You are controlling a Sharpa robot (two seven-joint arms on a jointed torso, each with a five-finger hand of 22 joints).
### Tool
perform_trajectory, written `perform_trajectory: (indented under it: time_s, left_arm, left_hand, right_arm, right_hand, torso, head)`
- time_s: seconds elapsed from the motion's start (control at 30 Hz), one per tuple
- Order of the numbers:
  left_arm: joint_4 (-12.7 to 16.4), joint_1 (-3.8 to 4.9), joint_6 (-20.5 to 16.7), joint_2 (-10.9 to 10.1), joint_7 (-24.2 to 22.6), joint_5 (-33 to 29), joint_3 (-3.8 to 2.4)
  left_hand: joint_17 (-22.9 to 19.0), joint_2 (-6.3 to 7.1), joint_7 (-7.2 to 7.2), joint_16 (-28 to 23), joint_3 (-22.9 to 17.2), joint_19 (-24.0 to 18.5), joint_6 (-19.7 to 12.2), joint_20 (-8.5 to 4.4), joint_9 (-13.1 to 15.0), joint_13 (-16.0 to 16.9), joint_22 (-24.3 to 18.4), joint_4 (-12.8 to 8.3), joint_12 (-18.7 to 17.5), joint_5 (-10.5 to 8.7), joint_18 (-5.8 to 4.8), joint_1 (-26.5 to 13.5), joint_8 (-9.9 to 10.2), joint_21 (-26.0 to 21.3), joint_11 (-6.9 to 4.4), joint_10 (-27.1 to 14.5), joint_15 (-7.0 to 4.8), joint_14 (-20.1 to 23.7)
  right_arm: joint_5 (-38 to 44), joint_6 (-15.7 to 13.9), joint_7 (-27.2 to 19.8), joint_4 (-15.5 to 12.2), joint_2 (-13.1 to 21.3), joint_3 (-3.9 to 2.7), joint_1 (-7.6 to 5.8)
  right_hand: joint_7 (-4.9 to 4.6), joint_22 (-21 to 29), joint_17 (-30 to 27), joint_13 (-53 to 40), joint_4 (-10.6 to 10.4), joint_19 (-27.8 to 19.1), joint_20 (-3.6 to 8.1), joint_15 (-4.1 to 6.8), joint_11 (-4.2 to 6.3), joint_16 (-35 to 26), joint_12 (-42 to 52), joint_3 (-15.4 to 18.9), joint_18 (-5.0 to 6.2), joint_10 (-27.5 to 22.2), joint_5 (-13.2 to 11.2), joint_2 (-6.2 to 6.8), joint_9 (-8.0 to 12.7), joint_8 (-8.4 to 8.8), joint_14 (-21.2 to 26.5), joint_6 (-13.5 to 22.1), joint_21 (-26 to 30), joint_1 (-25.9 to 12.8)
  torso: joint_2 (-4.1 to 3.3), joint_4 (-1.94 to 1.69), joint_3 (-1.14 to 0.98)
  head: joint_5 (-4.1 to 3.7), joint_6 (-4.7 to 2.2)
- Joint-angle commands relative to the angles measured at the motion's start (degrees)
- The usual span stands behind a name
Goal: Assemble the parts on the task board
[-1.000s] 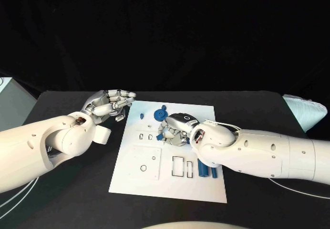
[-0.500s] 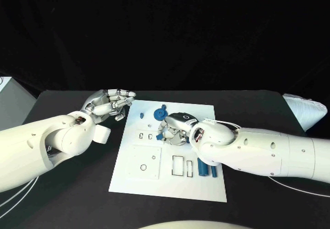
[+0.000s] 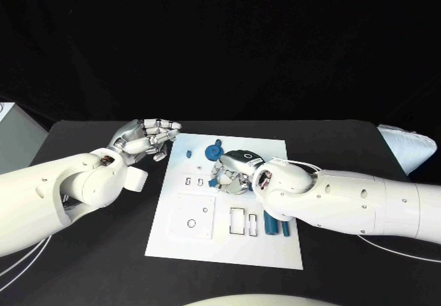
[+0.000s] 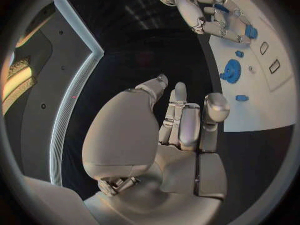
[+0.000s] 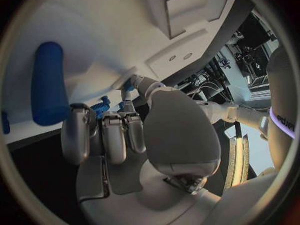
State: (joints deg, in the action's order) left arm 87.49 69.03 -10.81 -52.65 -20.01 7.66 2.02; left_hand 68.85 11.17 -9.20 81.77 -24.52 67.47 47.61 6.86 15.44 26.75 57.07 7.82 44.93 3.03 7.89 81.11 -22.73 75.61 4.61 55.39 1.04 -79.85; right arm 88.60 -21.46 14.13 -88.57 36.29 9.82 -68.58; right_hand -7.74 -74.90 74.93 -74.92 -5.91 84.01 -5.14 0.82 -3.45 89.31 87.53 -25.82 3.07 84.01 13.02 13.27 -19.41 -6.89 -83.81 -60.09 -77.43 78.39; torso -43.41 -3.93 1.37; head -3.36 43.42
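The white task board (image 3: 203, 237) lies mid-table. My right hand (image 3: 235, 169) hovers low over its far half with fingers curled, pinching a small blue part (image 3: 213, 183), which also shows at the fingertips (image 5: 128, 85). A blue gear (image 3: 214, 152) lies just beyond that hand, and a small blue piece (image 3: 188, 153) sits near the board's far left corner. Blue rods (image 3: 273, 224) lie by the right edge, one of them (image 5: 49, 82) close to the right hand. My left hand (image 3: 147, 136) is raised off the board's far left corner, its fingers (image 4: 181, 120) curled in on nothing.
The board carries raised white blocks with rectangular slots (image 3: 245, 222) and a round hole (image 3: 191, 224). Black table (image 3: 101, 255) surrounds it. A pale object (image 3: 404, 148) lies at the table's right edge and another (image 3: 7, 115) at the left edge.
Almost nothing: both hands keep their places and poses.
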Motion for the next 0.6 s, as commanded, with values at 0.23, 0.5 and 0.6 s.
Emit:
perform_trajectory:
  time_s: [0.23, 0.5, 0.6]
  left_arm:
    - [0.08, 0.02, 0.94, 0.15, 0.22, 1.28, -0.03]
    - [0.03, 0.02, 1.03, 0.12, 0.73, 2.15, 0.00]
    - [0.04, 0.01, 1.12, 0.09, 1.27, 3.19, 0.02]
  left_hand:
    - [0.08, 0.06, -0.09, 0.33, -0.48, 0.39, -0.49, -0.02, 0.03, 0.06, 0.10, -0.01, 0.38, -0.17, -1.09, -0.35, -0.16, 0.25, 0.13, -0.38, -0.01, -0.32]
    - [0.03, 0.07, -0.11, 0.32, -0.51, 0.41, -0.55, -0.02, 0.02, 0.07, 0.15, -0.01, 0.42, -0.18, -1.10, -0.35, -0.14, 0.28, 0.13, -0.38, -0.01, -0.29]
    - [0.06, 0.06, -0.15, 0.33, -0.60, 0.40, -0.71, -0.02, -0.03, 0.07, 0.15, -0.06, 0.48, -0.16, -1.10, -0.29, -0.08, 0.30, 0.14, -0.37, -0.01, -0.30]
  right_arm:
    - [0.79, 0.07, 1.95, -0.50, -0.15, 0.38, 0.42]
    - [1.17, -3.75, 2.54, -1.57, 0.12, 0.36, 0.42]
    - [1.27, -5.21, 2.67, -2.25, 0.52, 0.34, 0.38]
  right_hand:
    - [1.04, -8.10, 14.00, -13.65, -0.17, 0.67, 0.70, 0.90, 1.37, 0.33, 0.63, -1.12, -0.39, 4.87, 5.20, -0.33, -0.85, -1.57, -5.94, -2.31, -1.08, -1.83]
    - [1.26, -8.45, 14.28, -13.79, -0.48, 0.93, 0.92, 1.11, 1.59, 0.42, 0.79, -0.90, -0.51, 4.98, 6.46, 0.13, -1.17, -1.96, -6.00, -2.54, -1.54, -2.94]
    - [1.32, -8.67, 14.47, -13.87, -0.75, 1.09, 0.97, 1.16, 1.64, 0.49, 0.89, -0.63, -0.59, 5.05, 6.38, 0.34, -1.27, -2.04, -6.05, -2.53, -1.85, -3.51]
  torso:
    - [0.09, 0.03, 0.08]
    - [0.16, 0.06, 0.07]
    - [0.16, 0.07, 0.04]
  head:
    - [-0.04, -0.25]
    - [-0.02, -0.54]
    - [-0.01, -0.64]
